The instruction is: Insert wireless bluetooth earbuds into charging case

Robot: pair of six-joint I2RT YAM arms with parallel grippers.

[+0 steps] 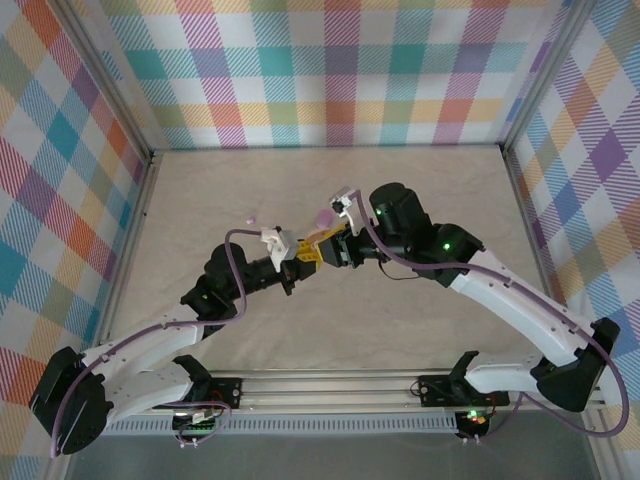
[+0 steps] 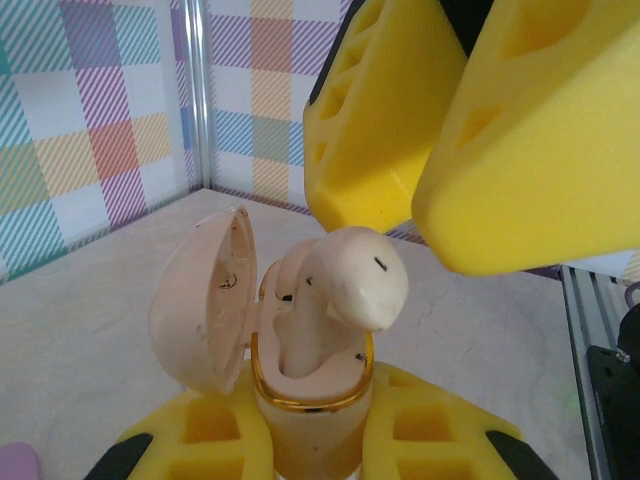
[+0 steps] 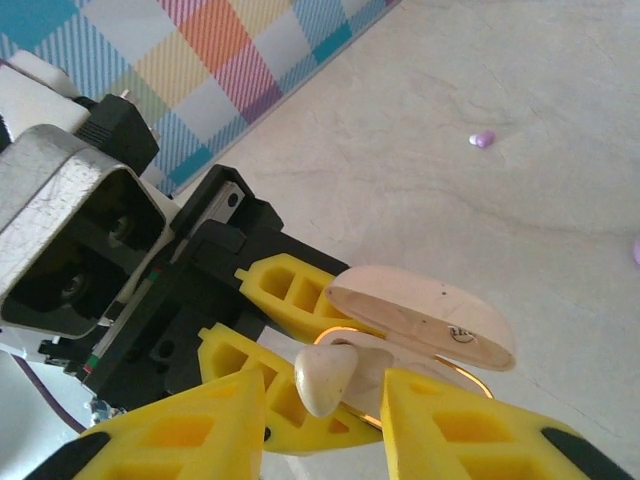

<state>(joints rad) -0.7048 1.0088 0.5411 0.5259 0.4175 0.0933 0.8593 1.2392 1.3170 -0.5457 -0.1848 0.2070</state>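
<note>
**Cream earbud stands in open case held by left hand**

The left hand [image 2: 312, 435] is clamped on a cream charging case [image 2: 310, 405], its yellow fingers [image 2: 200, 440] pressing the lower body from both sides and holding it upright above the surface [image 3: 520, 80]. The case's lid [image 2: 200, 300] is swung open to one side, and a gold rim rings the mouth. One cream-white earbud [image 2: 352, 280] stands stem-down in the case, its rounded head rising above the rim and leaning a little away from the lid.

The right hand [image 3: 325, 405] hangs just over the case with its yellow fingers [image 3: 455, 425] apart, the head of the bud lying in the gap between them. Whether either finger touches the bud cannot be told.

In the top view the two arms meet at the middle of the surface. A light purple earbud [image 3: 483, 139] lies loose on the surface, well apart from the hands, and a larger pale purple object [image 1: 323, 216] sits near the right hand, beyond the case
</note>
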